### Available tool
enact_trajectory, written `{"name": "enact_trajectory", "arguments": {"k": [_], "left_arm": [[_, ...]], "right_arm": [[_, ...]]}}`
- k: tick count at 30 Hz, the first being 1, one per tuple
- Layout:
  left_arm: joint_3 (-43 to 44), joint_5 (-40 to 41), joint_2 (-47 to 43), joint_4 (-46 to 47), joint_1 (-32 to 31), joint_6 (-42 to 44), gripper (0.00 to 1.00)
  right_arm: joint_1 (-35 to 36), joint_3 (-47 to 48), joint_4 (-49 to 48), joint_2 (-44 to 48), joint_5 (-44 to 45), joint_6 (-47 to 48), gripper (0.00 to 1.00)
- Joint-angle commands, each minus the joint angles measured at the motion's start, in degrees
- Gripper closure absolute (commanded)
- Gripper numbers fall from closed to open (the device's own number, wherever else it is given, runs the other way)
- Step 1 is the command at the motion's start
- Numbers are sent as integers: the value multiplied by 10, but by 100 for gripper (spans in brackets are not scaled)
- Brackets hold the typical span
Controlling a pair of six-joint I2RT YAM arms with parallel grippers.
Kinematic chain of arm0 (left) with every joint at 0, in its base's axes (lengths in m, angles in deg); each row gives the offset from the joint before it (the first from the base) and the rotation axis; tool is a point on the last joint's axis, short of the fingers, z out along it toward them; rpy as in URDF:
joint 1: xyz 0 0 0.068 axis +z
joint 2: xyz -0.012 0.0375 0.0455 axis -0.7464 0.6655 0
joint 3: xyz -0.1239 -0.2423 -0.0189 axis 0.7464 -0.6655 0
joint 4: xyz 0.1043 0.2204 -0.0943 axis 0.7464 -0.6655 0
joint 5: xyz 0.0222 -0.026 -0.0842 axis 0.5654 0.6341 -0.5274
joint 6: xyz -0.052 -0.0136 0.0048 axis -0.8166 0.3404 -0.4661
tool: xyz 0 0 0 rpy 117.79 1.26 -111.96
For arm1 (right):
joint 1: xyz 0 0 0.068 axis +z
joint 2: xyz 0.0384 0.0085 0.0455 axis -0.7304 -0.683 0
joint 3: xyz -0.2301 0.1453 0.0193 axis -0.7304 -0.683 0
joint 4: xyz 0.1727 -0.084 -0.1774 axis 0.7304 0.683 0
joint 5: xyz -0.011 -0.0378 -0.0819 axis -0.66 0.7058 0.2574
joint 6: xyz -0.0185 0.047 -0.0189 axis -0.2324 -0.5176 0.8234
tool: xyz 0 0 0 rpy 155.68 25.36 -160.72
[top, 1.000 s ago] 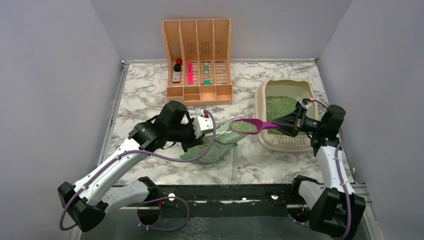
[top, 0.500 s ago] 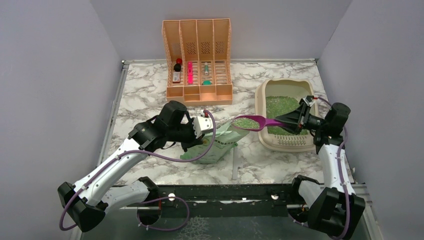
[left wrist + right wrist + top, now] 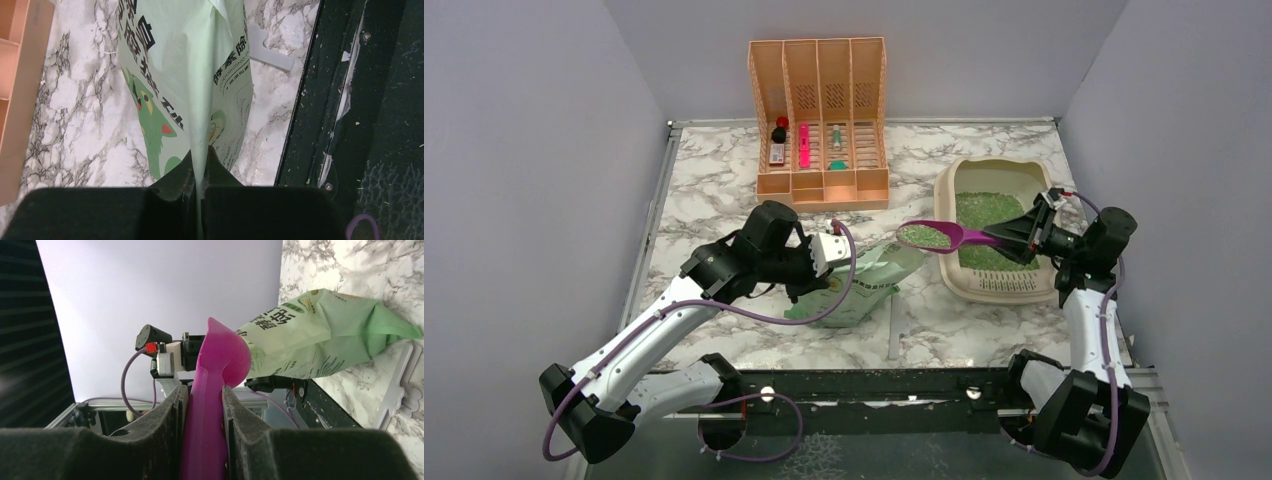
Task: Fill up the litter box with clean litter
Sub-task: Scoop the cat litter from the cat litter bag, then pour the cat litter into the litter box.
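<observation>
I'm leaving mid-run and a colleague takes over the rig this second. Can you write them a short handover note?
Left end effector: shut, pinching the green bag by its edge.
Right end effector: shut on the purple scoop handle; its bowl, loaded with litter, sits just left of the litter box rim.
Done: a green layer covers part of the box floor.
Left: bring the scoop over the box and tip it; probably more scoops.

I see a white, grey-veined marble tabletop (image 3: 714, 190), boxed in by plain pale lilac walls (image 3: 524, 150) on the left, back and right. A metal rail (image 3: 652, 210) runs along its left edge. A dark strip (image 3: 874, 385) borders the near edge. The light is even, with soft shadows.
</observation>
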Motion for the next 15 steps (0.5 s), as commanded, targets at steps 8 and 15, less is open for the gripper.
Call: {"name": "enact_trajectory", "arguments": {"k": [8, 15], "left_arm": [[38, -36, -11, 39, -3, 5, 100], [34, -35, -12, 39, -2, 11, 100]], "right_arm": [[-51, 15, -123, -58, 8, -47, 99], [-107, 33, -153, -99, 6, -51, 99]]}}
